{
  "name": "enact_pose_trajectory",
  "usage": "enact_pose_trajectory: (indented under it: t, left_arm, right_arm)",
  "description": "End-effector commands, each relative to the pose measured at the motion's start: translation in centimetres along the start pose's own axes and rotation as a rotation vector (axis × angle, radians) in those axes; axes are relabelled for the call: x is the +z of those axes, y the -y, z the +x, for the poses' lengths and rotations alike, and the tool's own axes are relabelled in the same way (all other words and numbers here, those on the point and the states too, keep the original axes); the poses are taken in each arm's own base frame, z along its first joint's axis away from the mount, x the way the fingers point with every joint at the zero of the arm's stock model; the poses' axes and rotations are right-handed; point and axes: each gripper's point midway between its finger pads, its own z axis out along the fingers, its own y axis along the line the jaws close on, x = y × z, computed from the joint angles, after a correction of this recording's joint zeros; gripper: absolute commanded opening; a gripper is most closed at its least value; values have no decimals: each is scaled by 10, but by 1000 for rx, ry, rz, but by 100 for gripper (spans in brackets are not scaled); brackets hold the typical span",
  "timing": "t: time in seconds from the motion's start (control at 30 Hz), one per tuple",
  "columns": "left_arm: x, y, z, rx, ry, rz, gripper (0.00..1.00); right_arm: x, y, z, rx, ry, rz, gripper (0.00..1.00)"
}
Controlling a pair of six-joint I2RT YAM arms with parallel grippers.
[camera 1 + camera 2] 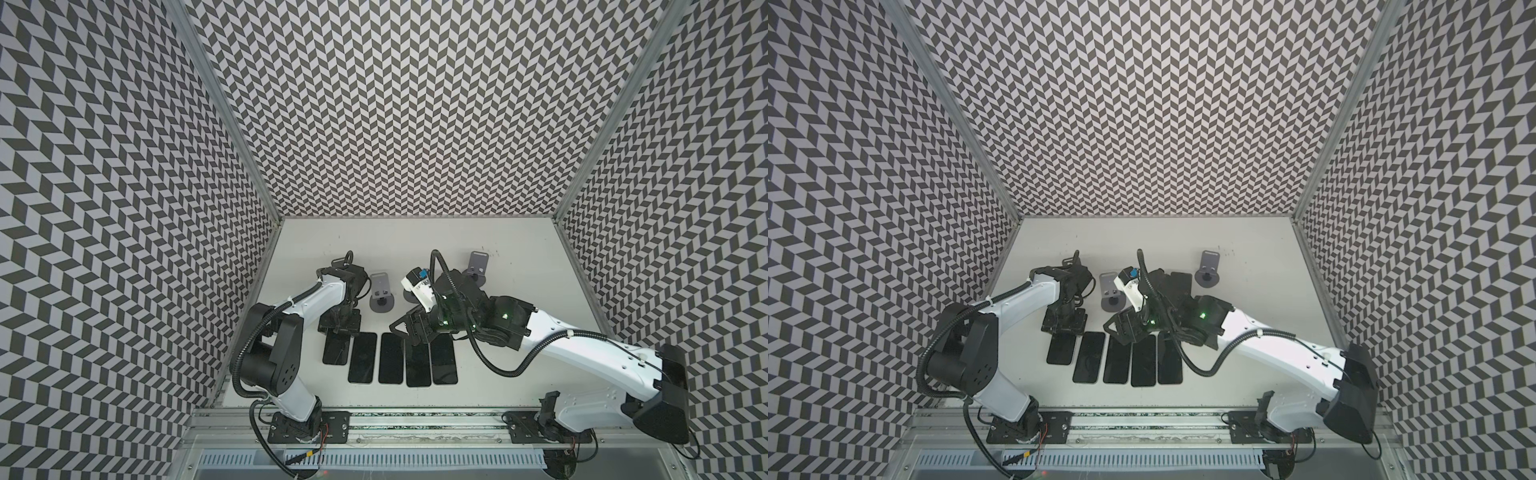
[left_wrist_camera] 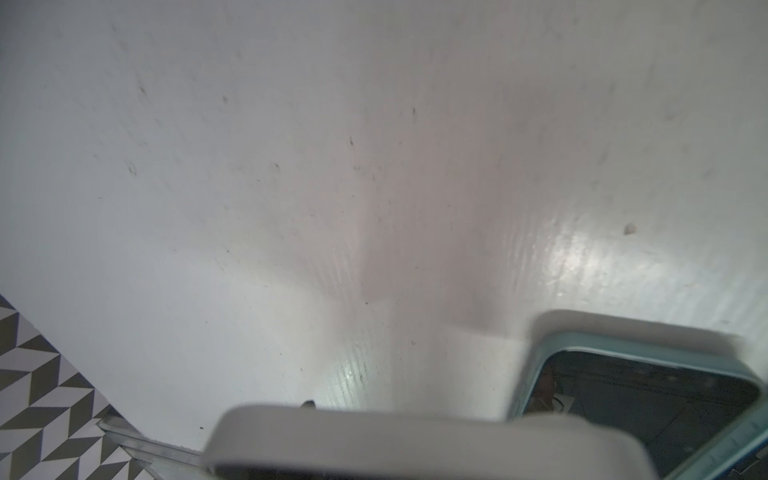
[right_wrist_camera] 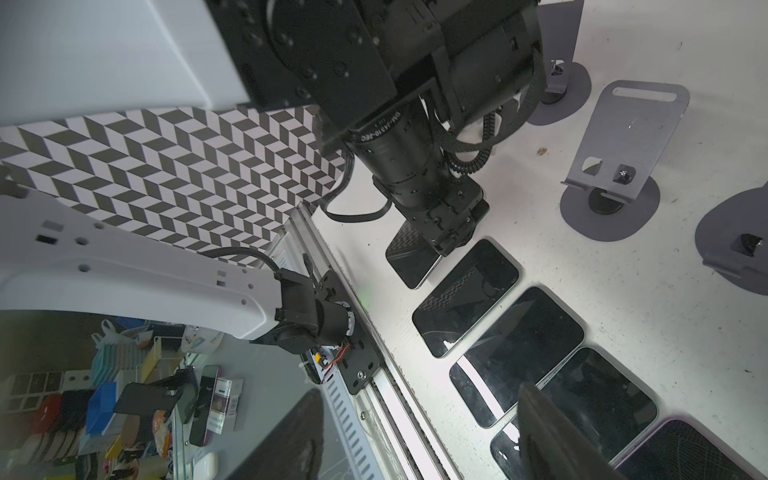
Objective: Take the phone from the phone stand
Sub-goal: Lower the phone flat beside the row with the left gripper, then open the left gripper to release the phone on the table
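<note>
Phones (image 1: 391, 358), five in all and dark-screened, are laid flat side by side in a row on the white table (image 1: 415, 241), towards its near edge and apart from the stands. The leftmost phone (image 1: 336, 350) is set slightly farther back than the others. The left gripper (image 1: 337, 329) is pointed down at the far end of that phone, and in the right wrist view its tip is seen meeting the phone's end. Its jaws are closed; whether the phone is pinched between them cannot be told. The right gripper (image 1: 413, 337) is held over the far end of the fourth phone (image 1: 418, 368), and its jaws are open. One of its dark fingers (image 3: 548, 440) is seen above that phone's screen. Behind the row, a grey phone stand (image 1: 381, 293) is placed between the two grippers, and a second stand (image 1: 478, 268) is set farther back on the right, well apart from the phones. In the left wrist view a blue-rimmed phone (image 2: 648, 399) is seen lying on the table; which phone of the row it is cannot be told
</note>
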Motion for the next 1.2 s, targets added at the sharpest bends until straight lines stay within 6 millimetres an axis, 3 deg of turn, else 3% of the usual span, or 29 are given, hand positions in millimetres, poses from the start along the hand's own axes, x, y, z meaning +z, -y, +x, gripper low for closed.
enact_pose_trajectory:
  t: [0.0,0.3,0.5,0.73,1.17]
  left_arm:
    - [3,-12,5,-37,-27,-37,65]
    - [7,-13,8,-46,-40,-26,65]
    - [19,-7,13,-11,-92,-44,65]
    - [34,-7,18,-4,-155,-77,67]
    - [32,-11,18,-30,-141,-54,81]
  right_arm:
    - [-12,-18,-11,-23,61,-66,71]
    - [-36,-37,-29,-139,170,-134,71]
    - [-46,-32,-42,-222,247,-77,73]
    - [-41,-34,-41,-271,253,-94,73]
    - [-37,-34,-41,-293,244,-99,74]
